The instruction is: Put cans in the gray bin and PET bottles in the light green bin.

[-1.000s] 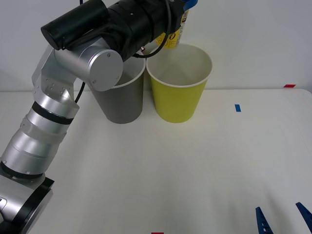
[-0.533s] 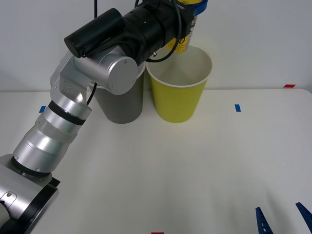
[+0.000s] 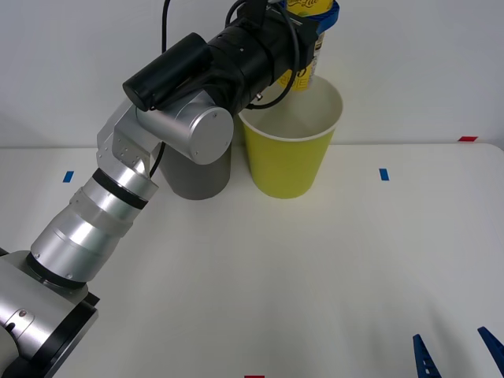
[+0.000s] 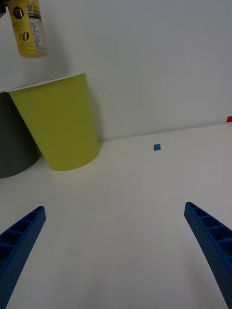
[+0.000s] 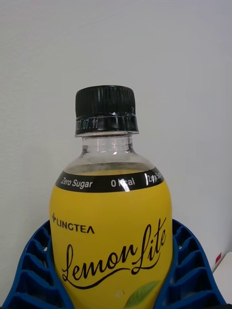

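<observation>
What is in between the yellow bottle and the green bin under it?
Nothing, just air. In the right wrist view, the PET bottle hangs above the light green bin.

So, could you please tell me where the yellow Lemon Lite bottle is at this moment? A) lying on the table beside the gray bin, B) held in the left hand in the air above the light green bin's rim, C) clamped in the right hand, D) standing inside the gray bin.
B: the left hand grips the Lemon Lite bottle over the light green bin.
</observation>
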Action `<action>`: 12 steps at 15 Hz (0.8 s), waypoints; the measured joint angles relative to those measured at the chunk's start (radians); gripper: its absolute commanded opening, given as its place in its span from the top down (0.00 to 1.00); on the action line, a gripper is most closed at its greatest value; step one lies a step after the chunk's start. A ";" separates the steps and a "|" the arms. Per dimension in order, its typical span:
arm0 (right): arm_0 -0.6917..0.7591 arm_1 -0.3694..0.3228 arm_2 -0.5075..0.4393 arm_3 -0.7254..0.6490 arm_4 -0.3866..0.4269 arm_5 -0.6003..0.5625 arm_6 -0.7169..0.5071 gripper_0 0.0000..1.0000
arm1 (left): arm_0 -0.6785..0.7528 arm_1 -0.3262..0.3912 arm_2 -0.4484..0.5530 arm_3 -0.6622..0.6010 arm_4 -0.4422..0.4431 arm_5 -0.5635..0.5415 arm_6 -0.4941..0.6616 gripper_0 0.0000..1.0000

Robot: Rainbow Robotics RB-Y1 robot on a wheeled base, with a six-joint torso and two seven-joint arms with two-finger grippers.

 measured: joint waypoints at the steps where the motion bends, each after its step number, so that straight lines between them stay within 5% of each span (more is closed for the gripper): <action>1: 0.000 0.000 0.000 0.000 0.000 0.000 0.000 0.00 | -0.001 0.001 0.000 0.005 -0.002 -0.009 0.003 1.00; 8: 0.000 0.000 0.000 0.000 0.000 0.000 0.000 0.00 | -0.011 -0.001 -0.003 0.052 -0.012 -0.071 0.004 1.00; 10: 0.000 0.000 0.000 0.000 0.000 0.000 0.000 0.00 | -0.011 0.000 -0.003 0.052 -0.014 -0.075 0.005 0.23; 11: 0.000 0.000 0.000 0.000 0.000 0.000 0.000 0.00 | -0.011 0.000 -0.003 0.052 -0.015 -0.075 0.005 0.07; 12: 0.000 0.000 0.000 0.000 0.000 0.000 0.000 0.00 | -0.011 0.000 -0.003 0.052 -0.015 -0.076 0.005 0.02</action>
